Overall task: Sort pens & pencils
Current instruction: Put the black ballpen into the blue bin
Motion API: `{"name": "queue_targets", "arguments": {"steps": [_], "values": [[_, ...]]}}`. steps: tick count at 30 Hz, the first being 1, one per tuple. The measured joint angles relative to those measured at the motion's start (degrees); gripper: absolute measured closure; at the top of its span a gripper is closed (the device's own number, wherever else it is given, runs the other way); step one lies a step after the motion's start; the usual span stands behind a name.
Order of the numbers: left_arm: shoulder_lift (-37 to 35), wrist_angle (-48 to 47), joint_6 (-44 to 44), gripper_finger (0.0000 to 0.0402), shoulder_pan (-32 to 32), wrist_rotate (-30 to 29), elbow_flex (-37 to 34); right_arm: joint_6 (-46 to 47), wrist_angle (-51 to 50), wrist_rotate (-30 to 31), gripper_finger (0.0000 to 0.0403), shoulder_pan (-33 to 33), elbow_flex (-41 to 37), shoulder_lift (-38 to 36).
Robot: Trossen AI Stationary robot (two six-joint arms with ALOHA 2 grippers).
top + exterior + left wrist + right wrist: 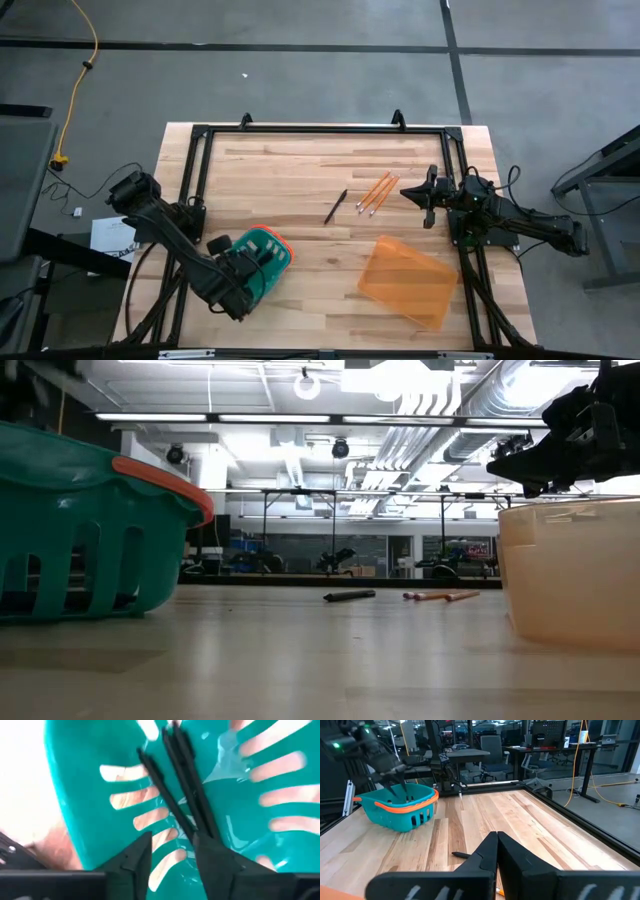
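Inside the teal basket [75,795] my left hand [172,852] hangs released over three pens [180,785]; I move it sideways across the basket. One pen [335,206] and the pencils [376,192] lie mid-surface beside my clenched right hand [428,205].

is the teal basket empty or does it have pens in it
Not empty: the left wrist view shows three dark pens lying inside the teal basket, just past the open left gripper.

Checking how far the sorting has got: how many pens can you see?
4. One pen on the table lies left of the pencils. Three pens in the teal basket lie in front of the left gripper; more may be hidden.
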Motion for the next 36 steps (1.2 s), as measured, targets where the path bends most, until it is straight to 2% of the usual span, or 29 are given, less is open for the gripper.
{"name": "queue_targets", "arguments": {"steps": [6, 19, 31, 36], "values": [[0.0, -4.9, 2.9, 0.0248, 2.4, -3.1, 6.5, 0.0, 0.0, 0.0, 0.0402, 0.0, 0.0, 0.0], [0.0, -4.9, 17.9, 0.0283, 13.0, -4.1, 12.1, 0.0, 0.0, 0.0, 0.0402, 0.0, 0.0, 0.0], [0.0, 11.2, 32.2, 0.0286, 22.6, -4.8, 12.0, 0.0, 0.0, 0.0, 0.0402, 0.0, 0.0, 0.0], [0.0, 21.1, 36.2, 0.0286, 26.3, -4.8, 8.8, 0.0, 0.0, 0.0, 0.0402, 0.0, 0.0, 0.0]]}}
